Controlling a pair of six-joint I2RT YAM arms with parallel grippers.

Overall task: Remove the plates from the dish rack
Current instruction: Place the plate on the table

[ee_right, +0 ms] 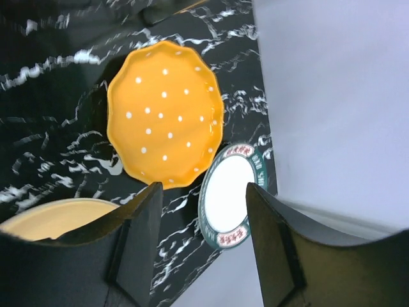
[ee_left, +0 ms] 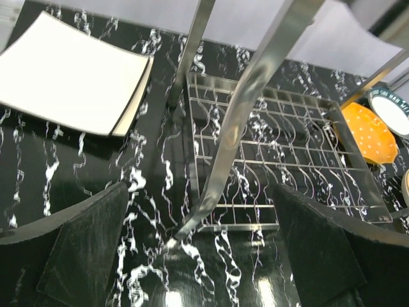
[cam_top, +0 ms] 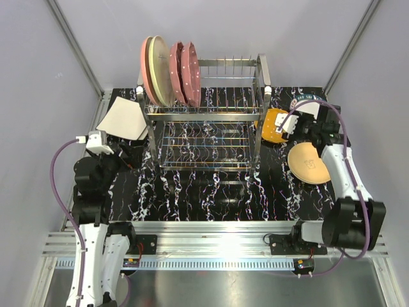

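Top view first. Shows a row of plates (cam_top: 169,73) standing on edge at the upper left of the dish rack (cam_top: 204,121), packed close: pink plate (cam_top: 147,67), cream plate (cam_top: 160,77), two maroon plates (cam_top: 190,73). Risks dragging a neighbour along or tipping the row by pulling just one out. Puts the left gripper (cam_top: 130,155) about halfway down at the left of the frame, just below the squarish white plate (cam_top: 124,118), spread wide, holding nothing, well apart from that row. Puts the right gripper (cam_top: 295,121) at the right, beside the orange plate (cam_top: 273,126), released too, above the tan plate (cam_top: 308,163).

Left wrist view. Looks along the table with fingers (ee_left: 83,256) parted at the bottom corners, empty. Has a rack leg (ee_left: 255,96) slanting through the centre, so could clip it by swinging straight up toward the top tier, probably shoving the whole rack.

Right wrist view. Points at a slant, fingers (ee_right: 137,249) apart, gripping nothing. Hangs near the orange plate at upper centre, the teal-rimmed plate (ee_right: 231,195) at lower centre, the tan plate at lower left. Could knock or chip those by dropping lower.
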